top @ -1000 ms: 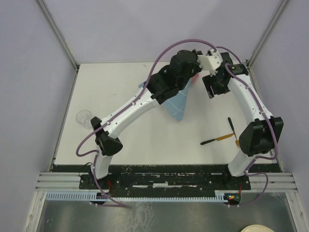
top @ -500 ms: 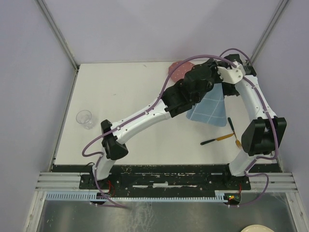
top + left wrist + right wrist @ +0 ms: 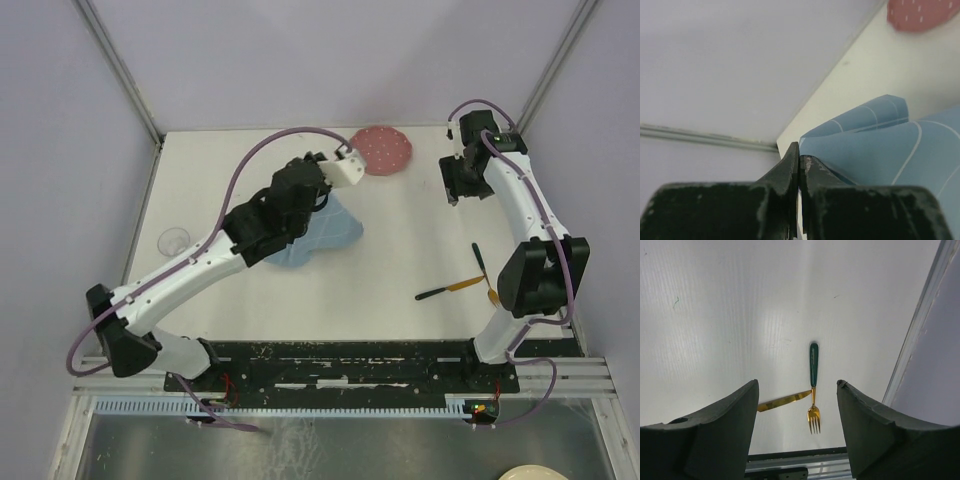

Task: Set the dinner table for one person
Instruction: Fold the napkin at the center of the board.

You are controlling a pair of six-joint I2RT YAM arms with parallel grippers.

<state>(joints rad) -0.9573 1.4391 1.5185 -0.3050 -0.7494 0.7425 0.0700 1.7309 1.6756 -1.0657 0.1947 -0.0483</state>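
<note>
The dinner table (image 3: 400,250) is a white square top. A blue grid-patterned placemat (image 3: 330,235) lies crumpled left of centre, one edge lifted. My left gripper (image 3: 325,200) is above it, and in the left wrist view the jaws (image 3: 799,159) are shut on the placemat's (image 3: 880,145) folded edge. My right gripper (image 3: 455,185) hangs at the far right, open and empty (image 3: 798,383). Below it lie a green-handled gold fork (image 3: 813,375) and a knife (image 3: 782,401) crossing it; both also show in the top view, fork (image 3: 481,268) and knife (image 3: 448,289).
A pink speckled plate (image 3: 382,150) sits at the back edge, also seen in the left wrist view (image 3: 920,15). A clear glass (image 3: 172,240) stands at the left edge. Grey walls close in the table's back and sides.
My left arm has swung from the back right toward the left centre, dragging the placemat with it and uncovering the pink plate. The right gripper has stayed at the far right.
</note>
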